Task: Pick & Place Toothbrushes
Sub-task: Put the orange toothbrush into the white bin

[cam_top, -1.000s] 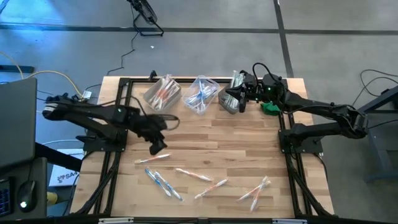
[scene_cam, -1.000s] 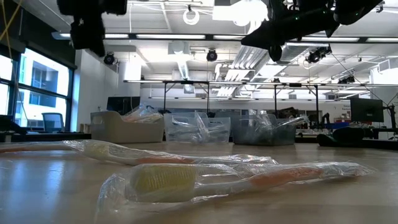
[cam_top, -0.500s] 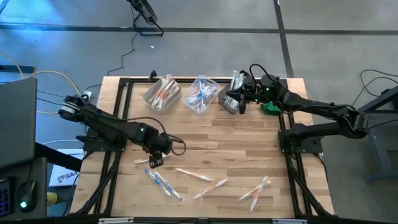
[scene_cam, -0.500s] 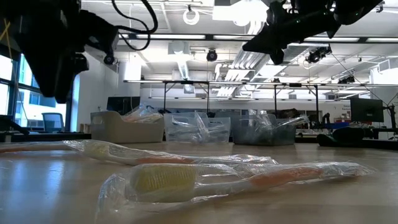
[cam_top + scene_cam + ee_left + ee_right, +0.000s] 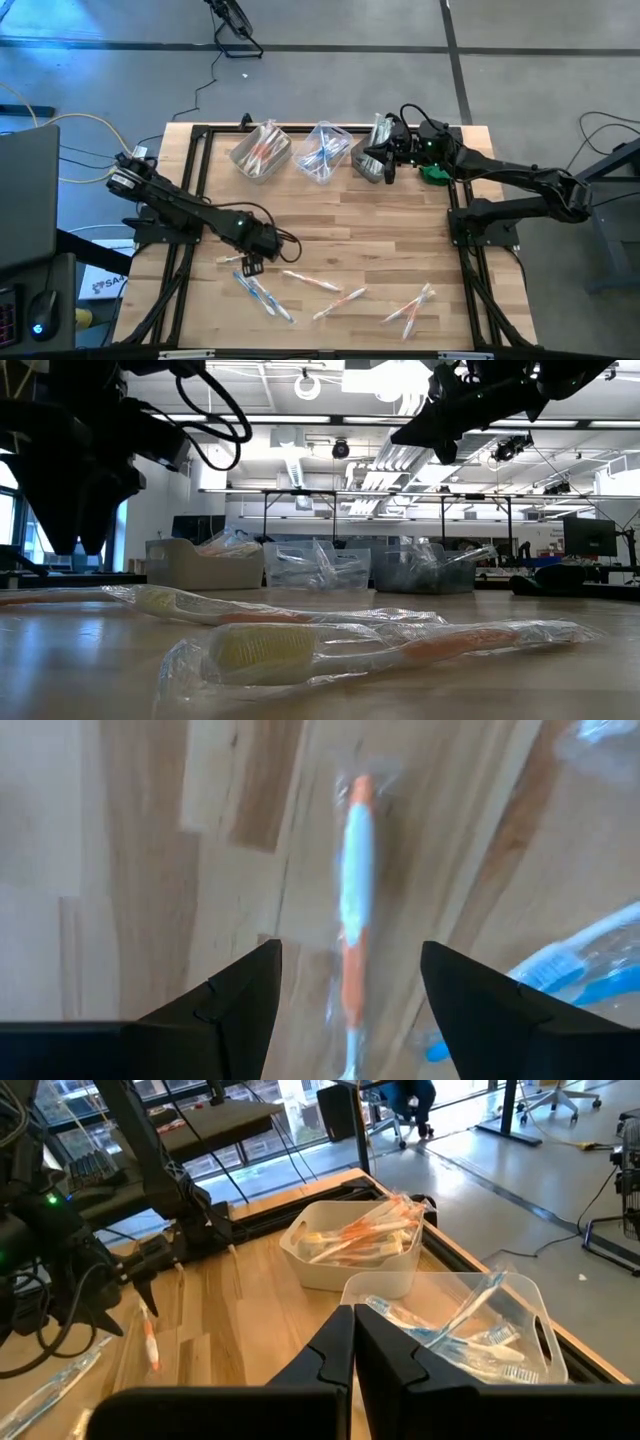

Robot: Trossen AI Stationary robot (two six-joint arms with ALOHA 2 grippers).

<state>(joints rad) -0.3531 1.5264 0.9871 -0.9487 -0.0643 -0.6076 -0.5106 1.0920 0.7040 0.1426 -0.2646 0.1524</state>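
Toothbrushes, wrapped in clear plastic, lie loose on the wooden table, w/ more sorted into three bins along its far edge. Using the middle bin as landmark: farthest from it, at the table's near edge, sit a blue pair, an orange one, another orange one & a crossed pair toward the right side. A bit closer to the bin, on the left side, lies the orange-handled toothbrush; left gripper hangs right over it, fingers spread wide w/ the brush showing in the gap between them, nothing held. In the low view two wrapped brushes fill the foreground, and the left arm is a dark mass at upper left.

Left bin, just beside the middle one, holds orange-handled brushes; middle bin holds blue ones. Right bin, just beside the middle bin on the other side, has wrapped brushes too, colour can't tell. Right gripper sits above that right bin; its fingers are pressed together, tips touching, w/ nothing visible between them. A small green object lies beyond the right bin, near the table's right edge, under the right arm.
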